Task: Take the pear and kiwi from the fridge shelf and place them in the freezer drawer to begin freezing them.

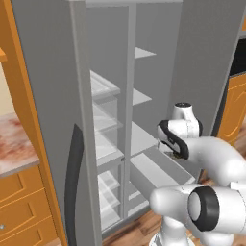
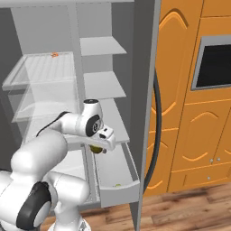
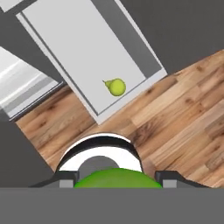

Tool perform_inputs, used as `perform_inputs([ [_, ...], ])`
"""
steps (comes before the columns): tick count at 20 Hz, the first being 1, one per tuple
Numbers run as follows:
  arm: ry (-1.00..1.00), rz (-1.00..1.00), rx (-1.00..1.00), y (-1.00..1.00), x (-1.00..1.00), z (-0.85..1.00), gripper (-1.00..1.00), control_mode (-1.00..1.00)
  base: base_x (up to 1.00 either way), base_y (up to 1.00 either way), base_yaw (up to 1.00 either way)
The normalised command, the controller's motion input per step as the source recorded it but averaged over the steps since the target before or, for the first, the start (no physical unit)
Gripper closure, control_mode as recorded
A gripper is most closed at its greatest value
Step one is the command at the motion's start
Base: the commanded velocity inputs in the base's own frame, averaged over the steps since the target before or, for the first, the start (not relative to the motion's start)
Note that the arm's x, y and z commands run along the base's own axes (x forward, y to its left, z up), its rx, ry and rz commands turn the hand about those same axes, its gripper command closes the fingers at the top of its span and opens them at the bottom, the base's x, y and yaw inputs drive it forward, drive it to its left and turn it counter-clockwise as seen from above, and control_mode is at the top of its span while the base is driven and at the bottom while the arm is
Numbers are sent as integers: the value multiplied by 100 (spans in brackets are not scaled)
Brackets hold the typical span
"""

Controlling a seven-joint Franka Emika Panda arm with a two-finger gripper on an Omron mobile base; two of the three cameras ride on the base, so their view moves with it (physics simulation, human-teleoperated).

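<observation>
One fruit down, one in my grip above the drawer.

Nearest, my two-finger gripper is closed on the bright green oval kiwi at the bottom centre of the hand view; beyond, the small yellow-green pear lies in the plain light-grey freezer drawer, near its front wall. Released from this height, I judge the kiwi could bounce or knock the pear. No writing is readable anywhere.

The pear is lying in the freezer drawer, near its front wall, while the kiwi is sitting between the fingertips of the gripper above the drawer; the fridge shelf is standing higher, to the left.
</observation>
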Motion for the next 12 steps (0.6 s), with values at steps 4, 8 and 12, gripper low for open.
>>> perform_inputs([
  [4, 2, -11, 0, -11, 62, -86, 100, -100, 0, 0, 0],
  [8, 0, -7, 0, -17, 50, -83, 100, -100, 0, 0, 0],
  [12, 0, -5, 0, -15, 36, -49, 100, -100, 0, 0, 0],
])
